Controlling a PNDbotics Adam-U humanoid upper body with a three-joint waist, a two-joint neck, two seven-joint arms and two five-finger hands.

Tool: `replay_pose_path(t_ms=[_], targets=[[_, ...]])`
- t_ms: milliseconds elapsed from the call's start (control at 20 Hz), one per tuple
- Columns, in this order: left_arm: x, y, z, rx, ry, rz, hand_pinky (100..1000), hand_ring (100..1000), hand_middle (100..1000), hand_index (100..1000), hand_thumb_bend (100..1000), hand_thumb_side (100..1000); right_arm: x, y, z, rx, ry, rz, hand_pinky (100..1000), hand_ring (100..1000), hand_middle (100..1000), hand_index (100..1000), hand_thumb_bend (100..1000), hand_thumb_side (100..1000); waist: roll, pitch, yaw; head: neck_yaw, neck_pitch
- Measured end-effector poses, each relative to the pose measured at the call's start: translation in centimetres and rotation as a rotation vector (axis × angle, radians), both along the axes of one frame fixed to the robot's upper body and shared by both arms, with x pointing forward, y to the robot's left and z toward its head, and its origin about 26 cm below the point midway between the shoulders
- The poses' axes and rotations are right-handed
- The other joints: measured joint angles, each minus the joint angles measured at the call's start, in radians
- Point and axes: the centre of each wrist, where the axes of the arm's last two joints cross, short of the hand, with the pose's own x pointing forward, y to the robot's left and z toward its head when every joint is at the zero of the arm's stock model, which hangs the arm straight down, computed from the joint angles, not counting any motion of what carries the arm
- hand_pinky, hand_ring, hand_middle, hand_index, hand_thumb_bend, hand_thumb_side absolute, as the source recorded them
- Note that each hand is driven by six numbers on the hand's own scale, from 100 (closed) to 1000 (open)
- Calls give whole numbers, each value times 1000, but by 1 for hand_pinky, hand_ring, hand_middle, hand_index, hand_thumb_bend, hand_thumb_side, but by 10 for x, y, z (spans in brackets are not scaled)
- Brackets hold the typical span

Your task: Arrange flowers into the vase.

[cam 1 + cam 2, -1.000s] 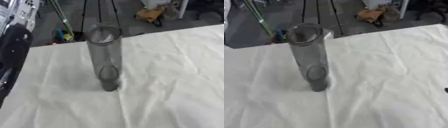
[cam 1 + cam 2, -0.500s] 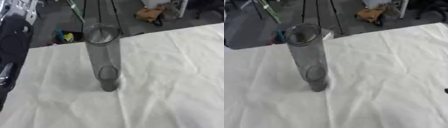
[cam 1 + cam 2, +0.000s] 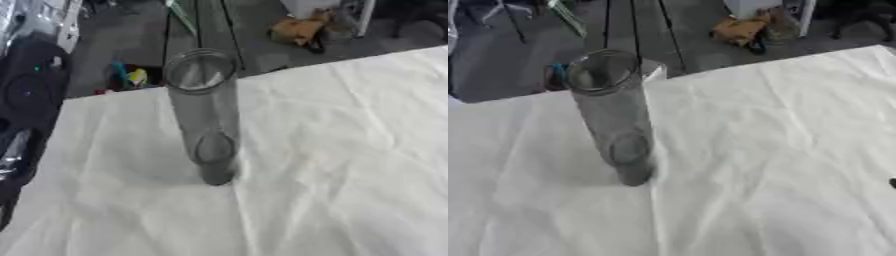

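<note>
My fingers barely show: only a dark tip of my right hand (image 3: 892, 183), well right of the vase (image 3: 205, 117), so I cannot tell their state. The clear, empty vase stands upright on the white-clothed counter (image 3: 350, 150). A green stem (image 3: 566, 16) shows beyond it.

One clear glass vase (image 3: 206, 115) standing upright on one white tablecloth (image 3: 332, 150). One green stem (image 3: 564, 15) showing beyond far table edge. No flowers lying on cloth. One dark arm part (image 3: 22, 100) showing at left edge.
</note>
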Motion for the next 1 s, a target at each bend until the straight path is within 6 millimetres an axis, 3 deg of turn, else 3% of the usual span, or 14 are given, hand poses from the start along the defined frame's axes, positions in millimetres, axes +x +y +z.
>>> replay_pose_path(t_ms=[1000], targets=[[7,-6,-15,80,-36,87,100,100,100,111,100,745,3,3,4,-3,-8,10,733,818,705,905,100,1000,0,11,1,0,-7]])
